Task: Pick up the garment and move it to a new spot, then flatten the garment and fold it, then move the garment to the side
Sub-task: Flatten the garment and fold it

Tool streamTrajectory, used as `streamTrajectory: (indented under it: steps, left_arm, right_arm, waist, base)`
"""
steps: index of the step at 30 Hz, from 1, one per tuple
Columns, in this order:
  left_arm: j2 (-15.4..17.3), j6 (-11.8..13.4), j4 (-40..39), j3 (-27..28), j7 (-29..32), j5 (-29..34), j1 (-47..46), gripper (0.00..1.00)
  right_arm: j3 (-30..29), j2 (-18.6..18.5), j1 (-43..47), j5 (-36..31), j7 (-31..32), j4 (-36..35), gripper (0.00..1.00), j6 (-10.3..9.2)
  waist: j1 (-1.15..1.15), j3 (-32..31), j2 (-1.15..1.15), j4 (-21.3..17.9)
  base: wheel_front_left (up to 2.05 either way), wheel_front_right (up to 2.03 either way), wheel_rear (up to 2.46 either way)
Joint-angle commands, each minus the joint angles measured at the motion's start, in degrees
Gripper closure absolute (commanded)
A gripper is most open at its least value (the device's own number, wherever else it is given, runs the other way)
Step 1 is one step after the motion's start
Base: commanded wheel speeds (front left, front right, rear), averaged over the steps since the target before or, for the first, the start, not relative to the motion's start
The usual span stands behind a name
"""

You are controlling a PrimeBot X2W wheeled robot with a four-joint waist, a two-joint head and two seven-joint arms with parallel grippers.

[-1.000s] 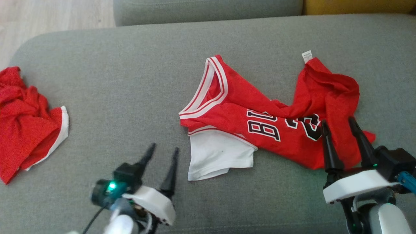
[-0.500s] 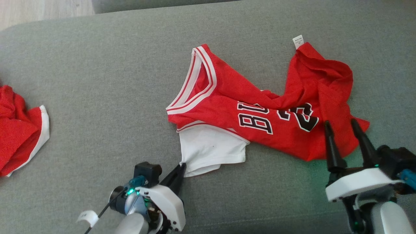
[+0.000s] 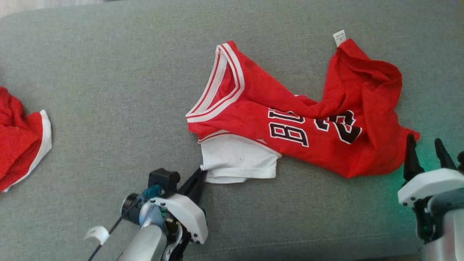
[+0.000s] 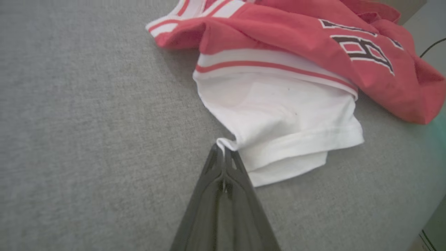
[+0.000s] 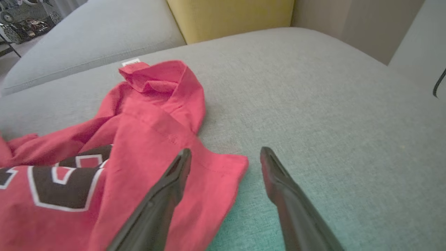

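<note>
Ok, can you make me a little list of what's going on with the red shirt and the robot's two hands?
surface: grey sofa cushion
garment: red jersey, crumpled, not flat, numbers showing
sleeve: white sleeve, sticking out at the jersey's near edge
left gripper: shut, pinching the white sleeve's corner
right gripper: open, at the jersey's right corner, gripping nothing
label: white tag at the jersey's far end
other cloth: red-and-white cloth, far left, apart from the jersey

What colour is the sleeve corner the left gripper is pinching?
White sleeve; clearest in the left wrist view.
</note>
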Motion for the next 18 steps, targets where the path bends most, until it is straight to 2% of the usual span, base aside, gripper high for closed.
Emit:
streamTrajectory:
  steps: [1, 8, 9, 10, 11, 18]
  left_arm:
    - [0.14, 0.29, -1.25, 1.32, -0.71, 0.16, -1.88, 1.0]
    - [0.3, 0.43, -1.22, 1.02, -1.56, 0.35, -3.27, 1.0]
    - [0.34, 0.5, -1.22, 1.04, -1.72, 0.33, -3.36, 1.0]
    - [0.38, 0.63, -1.29, 1.09, -1.95, 0.32, -3.39, 1.0]
    - [0.45, 0.75, -1.37, 1.15, -2.22, 0.31, -3.41, 1.0]
    - [0.76, 1.87, -4.75, 2.85, -7.03, -0.05, -3.42, 1.0]
  right_arm:
    - [0.45, -0.46, -2.21, -0.66, 0.89, -0.46, 0.0, -0.04]
    - [-3.01, -0.46, -7.57, -0.24, 5.84, 6.76, 0.0, -0.04]
    - [-3.19, -0.46, -8.01, -0.1, 6.36, 7.37, 0.16, -0.04]
    - [-3.29, -0.46, -8.33, 0.23, 6.95, 7.96, 0.68, -0.04]
    - [-3.35, -0.46, -8.53, 0.8, 7.4, 8.37, 1.0, -0.04]
    - [-2.82, -0.46, -8.0, 3.16, 4.71, 4.4, 1.0, -0.04]
  waist:
    - [0.0, 0.69, 0.0, 0.04]
    - [0.0, 2.44, 0.0, 0.52]
    - [0.0, 2.5, 0.0, 0.63]
    - [0.0, 2.54, 0.0, 0.74]
    - [0.0, 2.54, 0.0, 0.85]
    - [0.0, 1.56, 0.0, 1.41]
  base:
    - [0.0, 0.0, 0.0]
    - [0.0, 0.0, 0.0]
    - [0.0, 0.0, 0.0]
    - [0.0, 0.0, 0.0]
    - [0.0, 0.0, 0.0]
    - [0.0, 0.0, 0.0]
